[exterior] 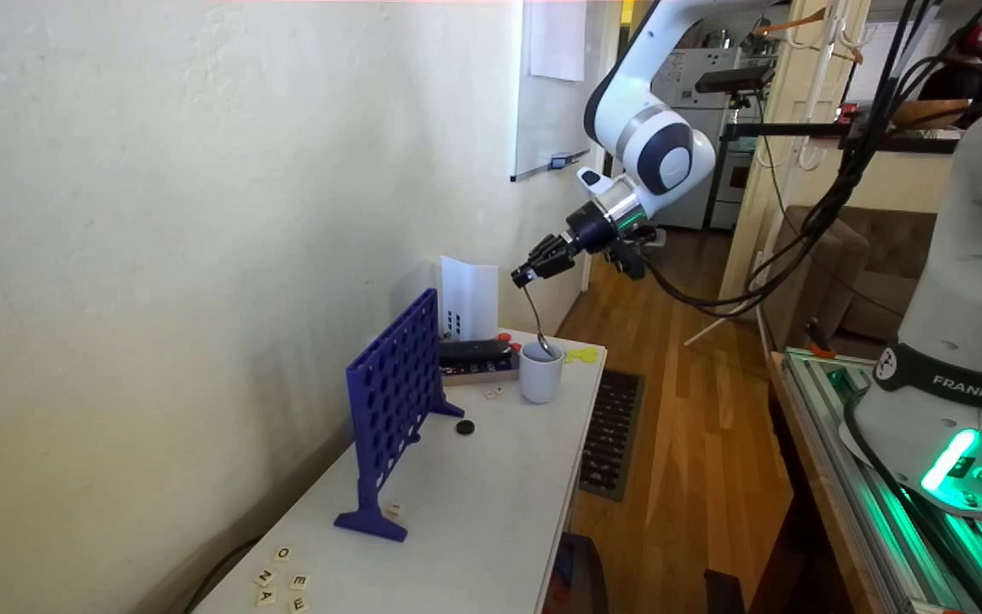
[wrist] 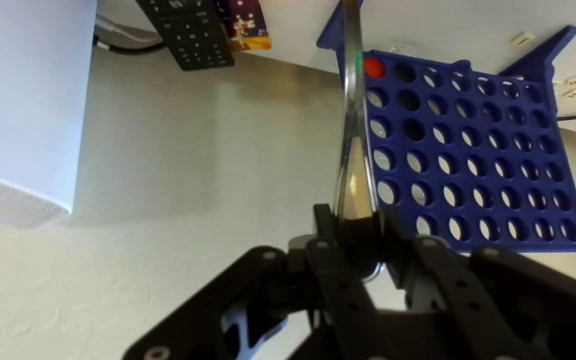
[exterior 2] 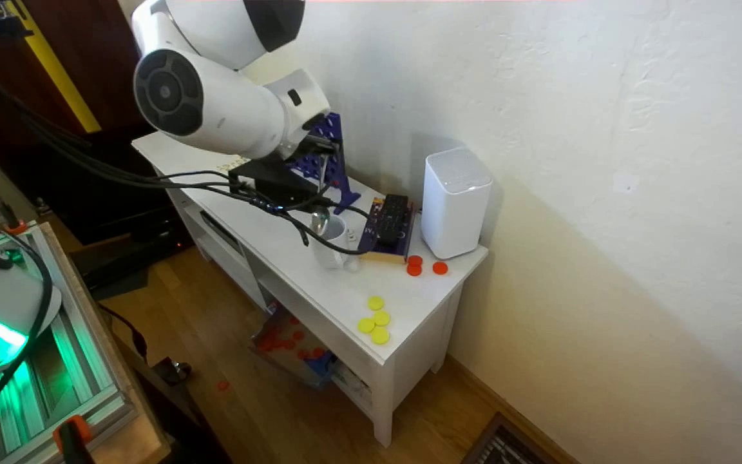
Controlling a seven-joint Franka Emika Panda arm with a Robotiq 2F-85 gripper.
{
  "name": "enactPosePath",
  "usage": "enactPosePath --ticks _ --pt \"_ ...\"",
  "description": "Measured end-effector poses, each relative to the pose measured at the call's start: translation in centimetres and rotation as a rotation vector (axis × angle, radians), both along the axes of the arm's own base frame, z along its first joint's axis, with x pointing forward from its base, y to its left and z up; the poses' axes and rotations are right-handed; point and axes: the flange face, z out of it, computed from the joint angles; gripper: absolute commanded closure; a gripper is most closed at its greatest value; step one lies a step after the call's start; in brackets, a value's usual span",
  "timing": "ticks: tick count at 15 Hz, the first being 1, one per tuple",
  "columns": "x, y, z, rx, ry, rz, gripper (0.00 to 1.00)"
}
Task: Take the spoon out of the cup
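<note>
In an exterior view, small square cream letter tiles [exterior: 299, 582] lie loose at the near end of a long white table [exterior: 482, 477]. Just past them a blue plastic game board [exterior: 394, 388], a grid of round holes on splayed feet, stands upright near the pale wall [exterior: 158, 213]. In the wrist view a round red disc [wrist: 374, 68] fills one of its holes, and three holes in the neighbouring line look black. A round black disc [exterior: 465, 427] lies flat near the board's far foot.

Further along, the small white cylindrical cup [exterior: 540, 382] stands upright near the table's edge. Over it the black two-fingered gripper [exterior: 522, 277] points down at a slant, its fingers clamped on the handle of the slender silvery metal spoon [wrist: 354, 107]. The spoon hangs bowl down, the bowl right at the cup's mouth in both exterior views; whether its tip is below the rim I cannot tell.

Beside the cup, a black remote control [exterior 2: 392, 219] rests on a flat printed box [exterior: 481, 377], and behind these rises a tall white box-like object [exterior 2: 451, 209]. Three round red discs [exterior 2: 440, 268] lie near its foot; four round yellow discs [exterior 2: 380, 335] lie at the table's far end.

Beyond, a dark slatted floor grate [exterior: 613, 435] sits in the brown wooden floor [exterior: 687, 384], and a white refrigerator [exterior: 687, 85] stands farthest back.
</note>
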Motion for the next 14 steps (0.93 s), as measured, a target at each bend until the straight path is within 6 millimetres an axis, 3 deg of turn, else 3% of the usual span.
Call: enactPosePath --ticks 2,5,8,14 --pt "-0.7 1.1 1.7 -0.057 -0.045 0.051 0.93" --pt "-1.7 4.8 3.7 -0.196 -0.042 0.148 0.93" --pt "-2.2 10.7 5.5 -0.344 0.000 0.252 0.93" --pt "-2.9 24.6 8.4 -0.663 0.058 0.456 0.93"
